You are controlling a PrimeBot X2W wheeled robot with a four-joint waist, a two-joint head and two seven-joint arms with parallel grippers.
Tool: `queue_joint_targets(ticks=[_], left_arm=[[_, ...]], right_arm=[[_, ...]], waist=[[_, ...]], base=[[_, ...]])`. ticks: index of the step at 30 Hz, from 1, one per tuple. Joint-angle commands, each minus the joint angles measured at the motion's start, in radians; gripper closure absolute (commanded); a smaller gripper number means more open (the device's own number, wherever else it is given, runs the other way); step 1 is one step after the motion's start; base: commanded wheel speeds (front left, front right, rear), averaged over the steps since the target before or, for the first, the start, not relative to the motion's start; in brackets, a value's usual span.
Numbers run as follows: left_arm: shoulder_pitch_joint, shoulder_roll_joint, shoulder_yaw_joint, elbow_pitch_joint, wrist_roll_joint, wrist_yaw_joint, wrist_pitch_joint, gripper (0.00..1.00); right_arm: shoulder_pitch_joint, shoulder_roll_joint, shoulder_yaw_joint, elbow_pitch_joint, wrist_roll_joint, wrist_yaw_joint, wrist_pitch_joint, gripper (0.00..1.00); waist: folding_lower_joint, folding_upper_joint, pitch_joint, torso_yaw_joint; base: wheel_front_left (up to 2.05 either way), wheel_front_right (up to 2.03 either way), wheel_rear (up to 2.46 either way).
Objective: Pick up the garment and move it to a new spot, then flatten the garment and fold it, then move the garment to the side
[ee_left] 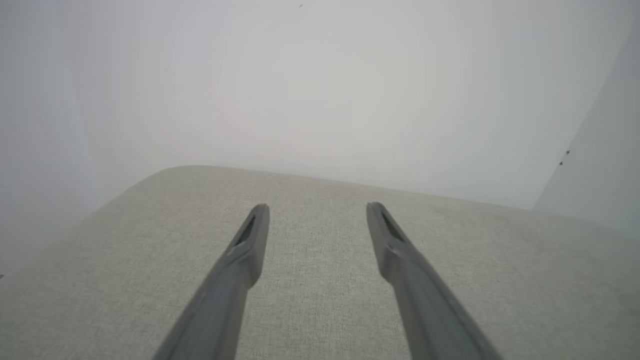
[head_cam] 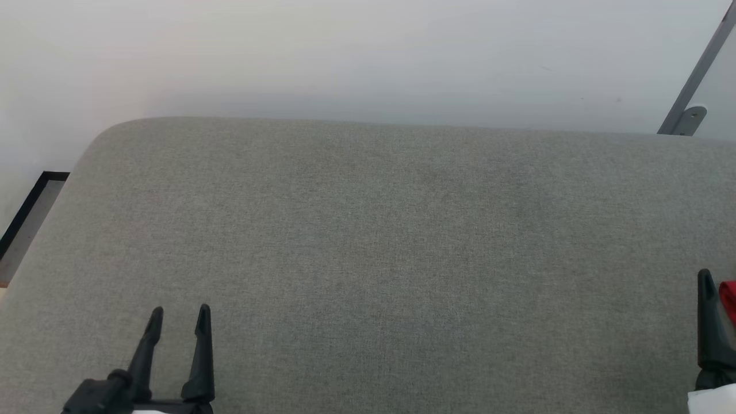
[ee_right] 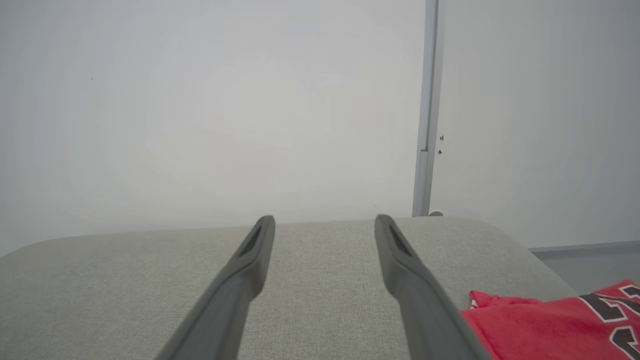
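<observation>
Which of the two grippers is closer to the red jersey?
The right gripper: the jersey lies just beside it on the grey cushion, while the left gripper hangs over bare cushion, far across.

Slim dark pincers on a two-armed robot

The left gripper [head_cam: 180,313] has two long, matt black fingers [head_cam: 201,356] that taper to blunt rounded tips and rise from a chunky black base [head_cam: 98,397]. The right gripper [ee_right: 324,222] matches it, each dark-grey finger bearing a narrow recessed slot [ee_right: 248,242] near the tip. Below it sits a smooth white casing [head_cam: 713,399].
</observation>
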Motion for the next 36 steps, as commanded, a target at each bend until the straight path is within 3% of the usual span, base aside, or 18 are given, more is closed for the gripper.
queue_joint_targets(ticks=[1, 5, 22, 36], left_arm=[[0.000, -0.001, 0.000, 0.005, 0.000, 0.000, 0.001, 1.00], [0.004, -0.013, -0.006, 0.038, -0.014, 0.000, 0.007, 1.00], [-0.056, -0.010, 0.000, 0.082, -0.325, 0.001, 0.075, 1.00], [-0.095, -0.011, 0.008, 0.110, -0.521, 0.000, 0.120, 1.00]], right_arm=[[0.000, 0.002, 0.001, 0.004, 0.000, 0.000, 0.000, 1.00], [0.001, 0.024, 0.008, 0.040, 0.012, 0.000, 0.003, 1.00], [-0.060, 0.056, 0.032, 0.104, 0.286, 0.000, 0.064, 1.00], [-0.099, 0.077, 0.048, 0.144, 0.462, 0.000, 0.102, 1.00]], waist=[[0.0000, -0.0001, 0.000, 0.000], [0.0000, -0.0001, 0.000, -0.001], [0.0000, -0.0001, 0.001, -0.015], [0.0000, -0.0001, 0.001, -0.026]], base=[[0.00, 0.00, 0.00], [0.00, 0.00, 0.00], [0.00, 0.00, 0.00], [0.00, 0.00, 0.00]])
